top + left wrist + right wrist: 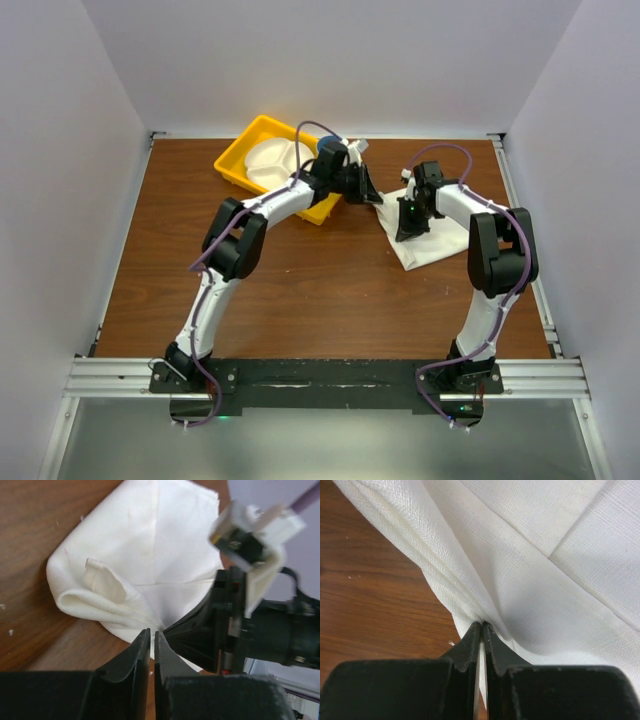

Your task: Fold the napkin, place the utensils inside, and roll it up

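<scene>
The brown wooden counter (300, 290) fills the middle of the top view. A yellow rectangular plastic tray (236, 160) sits at its upper centre, holding a white divided plate (270, 160). The white cloth napkin (435, 245), folded and creased, lies right of centre, apart from the tray. In the right wrist view the right gripper (481, 630) has its fingers clenched on the napkin's layered edge (560, 555). In the left wrist view the left gripper (152, 640) shows only a thin slit between its fingers, with the tips at the napkin's lower rim (165, 540). Whether cloth is pinched there I cannot tell.
</scene>
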